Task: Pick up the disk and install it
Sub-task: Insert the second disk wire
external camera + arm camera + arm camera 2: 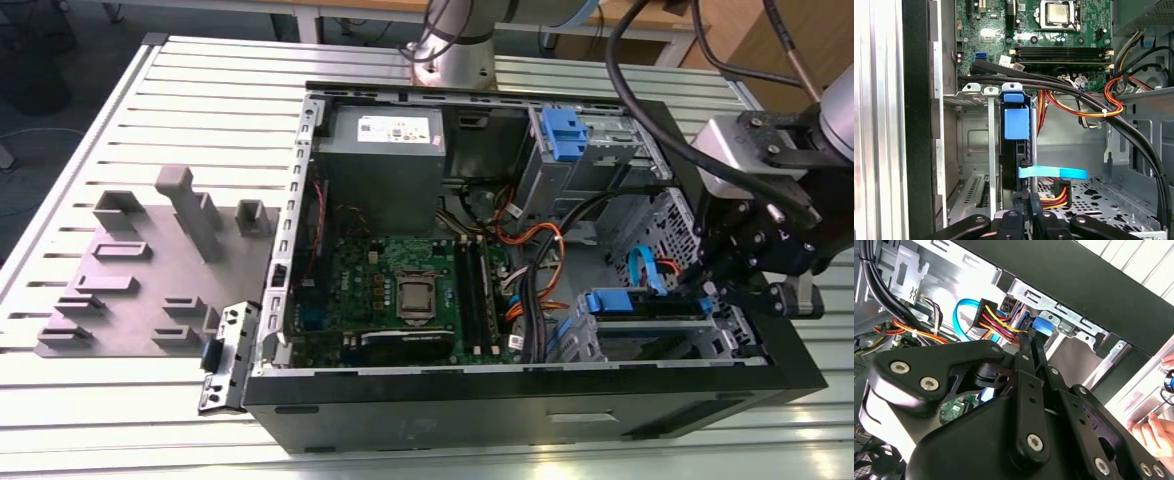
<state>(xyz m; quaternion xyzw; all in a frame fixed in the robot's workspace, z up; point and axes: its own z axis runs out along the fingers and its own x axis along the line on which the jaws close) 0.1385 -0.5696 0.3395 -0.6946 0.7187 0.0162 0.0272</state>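
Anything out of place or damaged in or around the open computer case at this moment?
Nothing looks damaged or spilled. The disk sits edge-up in the drive cage, gripper at its rear end. One oddity: a person's hand shows just outside the case in the second wrist view, close to the working arm.

An open computer case (400,420) lies on its side on the slatted metal bench (200,90). Inside it a green motherboard (387,290) sits flat, its processor socket (1058,12) and memory slots (1059,52) plain in the first wrist view. A grey power-supply box (380,150) fills one corner — orange, red and yellow wires (1079,110) run across the middle. Beside the case, at the exterior view's left, stands a grey fixture plate (134,280) with upright blocks — a person's fingers (1149,432) appear in the second wrist view.
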